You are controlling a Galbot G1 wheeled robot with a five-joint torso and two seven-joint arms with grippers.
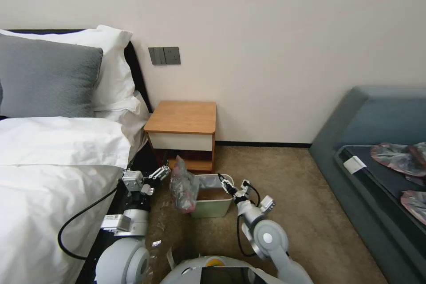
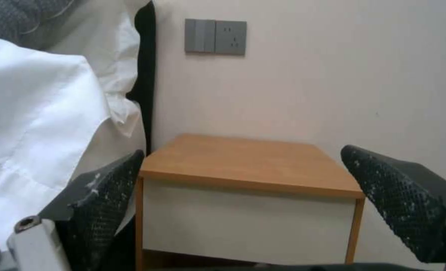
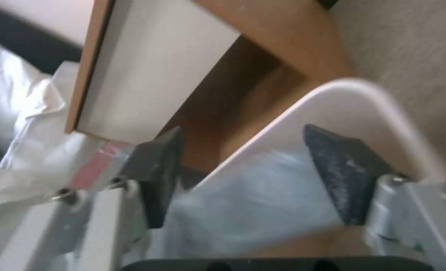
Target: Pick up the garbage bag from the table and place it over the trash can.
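Carpet held the trash can (image 1: 212, 202) before the table (image 1: 182, 117); the garbage bag (image 1: 184, 188) lay partly inside, bunched over its left edge. Left gripper (image 2: 243, 188) faced the table, fingers apart. Right gripper (image 3: 243, 177) hung at the can's rim, fingers apart.

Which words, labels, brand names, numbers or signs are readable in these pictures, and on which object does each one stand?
No text can be read.
White label on the left arm's wrist: print too small to read.
White tag on the dark blue upholstered sofa: blank or too small to tell.
Grey wall switch and socket plate: no markings legible.
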